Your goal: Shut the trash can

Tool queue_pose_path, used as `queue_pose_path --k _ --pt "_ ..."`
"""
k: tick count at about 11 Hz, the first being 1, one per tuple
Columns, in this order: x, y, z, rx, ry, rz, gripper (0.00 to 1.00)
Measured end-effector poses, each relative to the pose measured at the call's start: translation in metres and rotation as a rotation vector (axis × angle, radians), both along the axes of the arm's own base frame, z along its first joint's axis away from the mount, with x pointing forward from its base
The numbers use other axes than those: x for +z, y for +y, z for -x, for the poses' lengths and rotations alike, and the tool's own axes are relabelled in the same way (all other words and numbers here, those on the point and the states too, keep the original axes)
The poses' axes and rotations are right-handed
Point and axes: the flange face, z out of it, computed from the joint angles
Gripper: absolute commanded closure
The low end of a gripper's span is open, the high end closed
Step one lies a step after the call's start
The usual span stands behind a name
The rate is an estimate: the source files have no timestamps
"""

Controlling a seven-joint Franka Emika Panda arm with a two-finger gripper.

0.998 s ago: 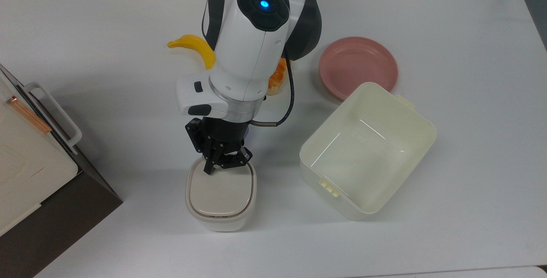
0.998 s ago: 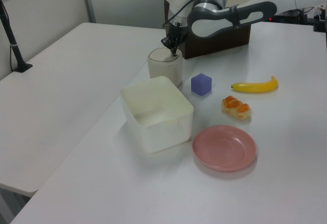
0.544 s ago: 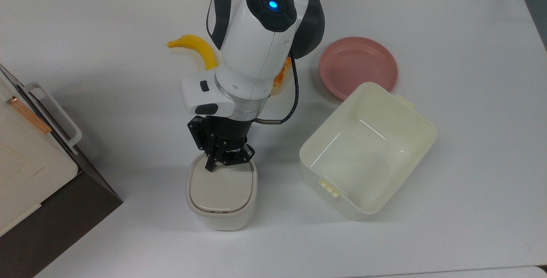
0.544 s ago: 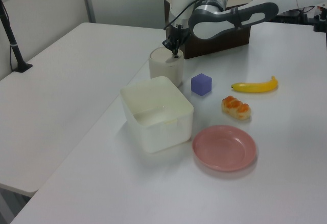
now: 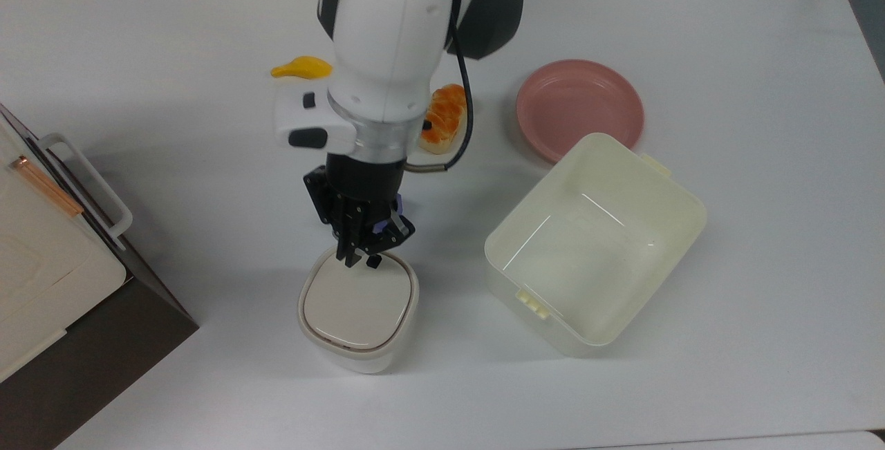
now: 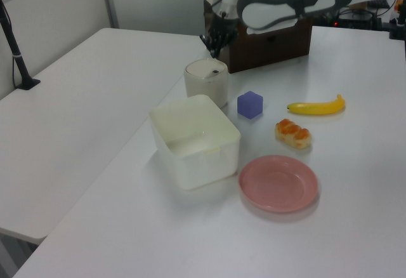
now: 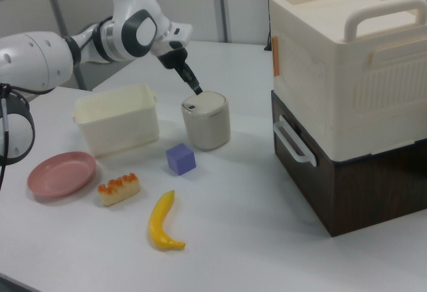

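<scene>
The small cream-beige trash can stands near the table's front edge in the top view, its flat lid lying down level on the rim. A small dark button marks the lid in the right view. My gripper points down, shut and holding nothing, just over the lid's far edge in the top view. In the left view the gripper hangs a little above the trash can, apart from it. In the right view the gripper is close over the trash can.
A larger pale-yellow lidless tub sits to the top view's right of the can, with a pink plate beyond it. A banana, an orange pastry and a purple cube lie nearby. A cream box on a brown cabinet stands at the top view's left.
The gripper, which was pressing on the lid's back edge, has lifted up and off it. The lid stays flat on the can.
</scene>
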Motion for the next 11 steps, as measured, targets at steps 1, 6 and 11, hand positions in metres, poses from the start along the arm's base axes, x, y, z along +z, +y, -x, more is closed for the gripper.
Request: queue_pose_path --k 1,6,11 --pt "0.014 -0.004 0.003 -0.008 -0.019 -0.013 0.77" --pt "0.088 -0.028 0.074 0.364 0.259 -0.043 0.6" --pt "0.142 -0.068 0.151 0.645 0.446 -0.062 0.0"
